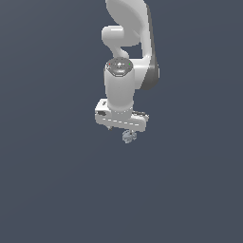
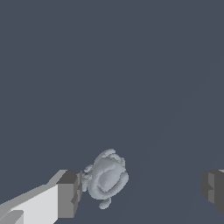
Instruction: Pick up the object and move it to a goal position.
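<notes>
The object [image 2: 106, 177] is a small pale grey-blue lump with a bumpy surface. In the wrist view it lies between my two fingers, close against one grey fingertip [image 2: 68, 194], while the other fingertip [image 2: 213, 187] stands far off it. My gripper [image 2: 141, 190] is open. In the exterior view the object [image 1: 128, 136] peeks out just under the white hand, and the gripper [image 1: 124, 133] hangs straight down over it with its fingers mostly hidden by the hand.
A flat dark blue-grey surface [image 1: 57, 180] fills both views. The white arm [image 1: 126, 57] rises behind the hand toward the top of the exterior view.
</notes>
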